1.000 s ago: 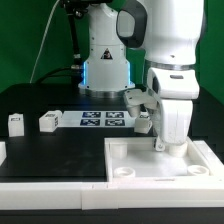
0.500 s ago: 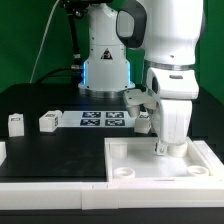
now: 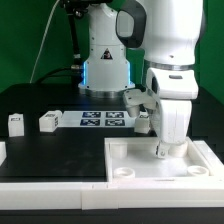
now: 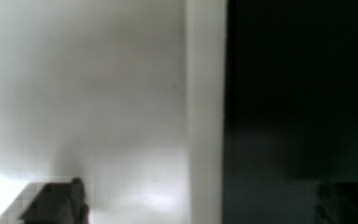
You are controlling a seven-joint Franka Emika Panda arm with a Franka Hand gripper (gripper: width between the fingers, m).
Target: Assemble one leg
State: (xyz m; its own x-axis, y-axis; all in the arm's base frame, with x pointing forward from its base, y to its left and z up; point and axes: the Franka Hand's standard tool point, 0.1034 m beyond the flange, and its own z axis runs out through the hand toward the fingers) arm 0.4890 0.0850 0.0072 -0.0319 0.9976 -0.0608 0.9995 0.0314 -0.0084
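Observation:
My gripper (image 3: 165,148) hangs low over the far edge of the large white square panel (image 3: 140,160) on the exterior view's right. In the wrist view its fingers (image 4: 51,203) stand wide apart, with only the blurred white panel surface (image 4: 105,100) and the dark table between them, so it is open and empty. One leg (image 3: 143,120), a small white peg with a tag, sits just behind the gripper. Two more legs (image 3: 48,121) (image 3: 15,123) stand on the black table at the exterior view's left.
The marker board (image 3: 103,121) lies flat behind the panel, in front of the robot base (image 3: 104,60). Another white part (image 3: 2,151) shows at the exterior view's left edge. Round sockets (image 3: 124,172) sit at the panel's corners.

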